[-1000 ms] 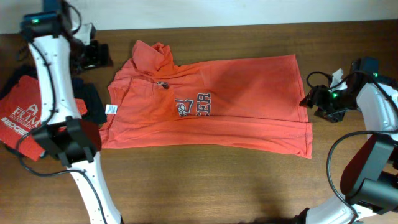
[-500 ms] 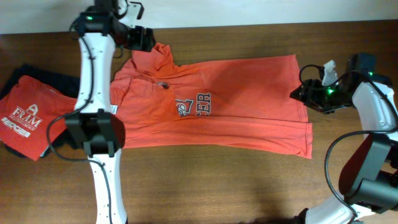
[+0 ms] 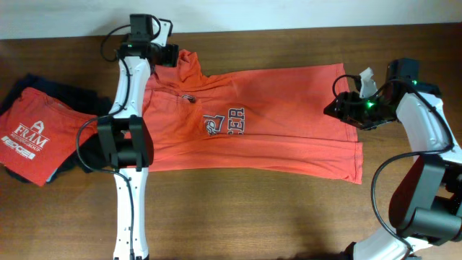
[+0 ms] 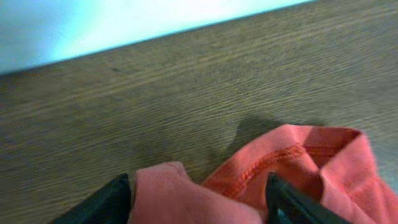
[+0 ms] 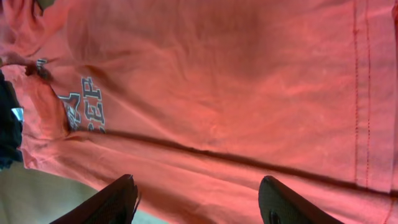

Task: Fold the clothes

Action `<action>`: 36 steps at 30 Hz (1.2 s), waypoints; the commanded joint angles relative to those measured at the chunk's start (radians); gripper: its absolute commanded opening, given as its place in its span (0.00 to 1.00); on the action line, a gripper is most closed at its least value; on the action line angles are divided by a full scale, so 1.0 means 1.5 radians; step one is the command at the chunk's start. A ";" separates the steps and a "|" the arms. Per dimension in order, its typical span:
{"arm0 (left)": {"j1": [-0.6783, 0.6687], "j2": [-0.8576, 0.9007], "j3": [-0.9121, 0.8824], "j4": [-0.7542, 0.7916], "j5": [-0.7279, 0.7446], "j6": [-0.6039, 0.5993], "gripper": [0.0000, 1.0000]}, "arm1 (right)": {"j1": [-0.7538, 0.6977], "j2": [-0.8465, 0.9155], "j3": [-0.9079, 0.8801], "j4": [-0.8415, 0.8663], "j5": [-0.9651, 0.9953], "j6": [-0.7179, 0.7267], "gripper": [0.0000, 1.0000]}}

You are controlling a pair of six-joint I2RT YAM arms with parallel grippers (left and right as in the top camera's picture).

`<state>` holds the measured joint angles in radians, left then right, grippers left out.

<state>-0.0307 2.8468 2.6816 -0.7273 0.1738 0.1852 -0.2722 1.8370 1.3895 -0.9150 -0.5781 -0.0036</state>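
- Orange-red T-shirt [image 3: 289,123] lies spread lengthwise across the middle of the wooden table [image 3: 253,217], printed side up. Neck end is toward the left arm, hem toward the right arm.
- Grey-white lettering [image 3: 224,123] sits near mid-cloth and is partly broken by a wrinkle.
- Progress, as a judgement: early. The garment is laid out and mostly flat, but no tidy packet has been formed. Nearly all the folding is left to do.
- A long crease or lapped edge runs along the near side. The right wrist view shows it as a dark line. Whether it is a proper fold cannot be told.
- The neck-and-sleeve end is rumpled, with a bunch of cloth humped up at the far left corner. The hem end lies smoother, its stitching lines straight.
- Left gripper [image 3: 170,54] is at that far left bunch. In its wrist view the jaws stand apart with a lump of orange cloth filling the space between them. Whether they pinch it cannot be told.
- Right gripper [image 3: 343,108] hovers over the middle of the hem end, jaws spread wide, holding nothing.
- A folded red shirt [image 3: 29,141] with a white logo rests on a dark garment [image 3: 29,83] at the table's left end, apart from the work.
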 commanded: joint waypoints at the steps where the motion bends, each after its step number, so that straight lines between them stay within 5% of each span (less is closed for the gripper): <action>1: -0.010 0.025 0.002 0.009 0.003 0.003 0.52 | 0.004 -0.015 0.009 -0.009 -0.002 -0.013 0.68; 5: -0.013 0.023 0.021 0.003 0.046 0.002 0.06 | 0.004 -0.015 0.009 -0.022 0.012 -0.013 0.68; 6: -0.011 0.023 0.030 -0.003 0.052 0.002 0.01 | 0.004 -0.015 0.009 -0.022 0.012 -0.013 0.68; 14: -0.006 0.018 0.308 -0.251 0.072 0.003 0.00 | 0.004 -0.015 0.009 -0.021 0.029 -0.013 0.68; 26: -0.007 -0.020 0.306 -0.625 0.072 0.003 0.00 | 0.004 -0.015 0.009 -0.028 0.029 -0.013 0.68; 36: -0.010 -0.104 0.302 -0.641 0.113 -0.011 0.00 | 0.004 -0.015 0.009 -0.049 0.029 -0.013 0.68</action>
<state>-0.0448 2.8185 3.1359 -1.6852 0.3157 0.1795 -0.2722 1.8370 1.3895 -0.9810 -0.5400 -0.0082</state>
